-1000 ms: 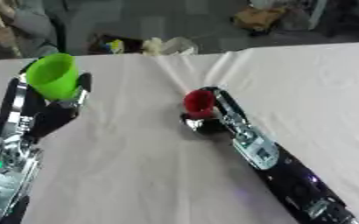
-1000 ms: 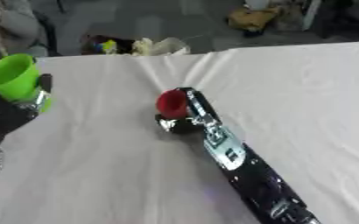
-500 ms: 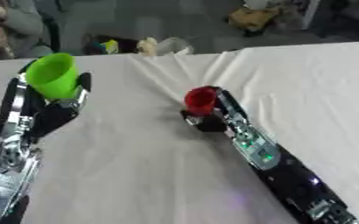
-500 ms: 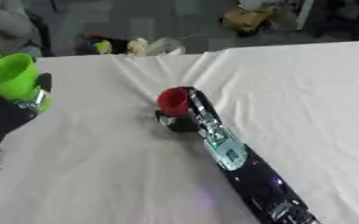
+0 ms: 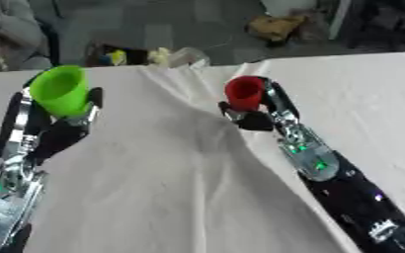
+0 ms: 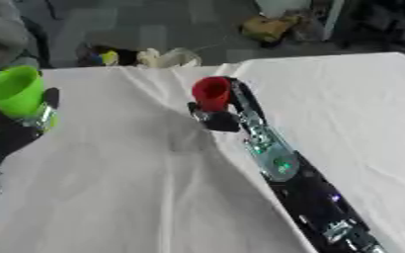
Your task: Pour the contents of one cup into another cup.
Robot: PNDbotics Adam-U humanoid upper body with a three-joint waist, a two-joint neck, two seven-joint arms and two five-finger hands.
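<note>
A green cup is held upright at the left, with my left hand curled round it, its fingers showing on both sides. At the middle of the white cloth, a red cup is upright in my right hand, whose fingers wrap its lower part. The two cups are well apart, mouths up. I see nothing inside either cup.
The table is covered by a white cloth with a long crease running down its middle. Beyond the far edge lie yellow and white things on the floor and a brown bag. A seated person shows at the far left.
The whole picture has shifted, so the head has moved. Both hands still hold their cups; the red cup looks raised a little and sits higher in view than before.
</note>
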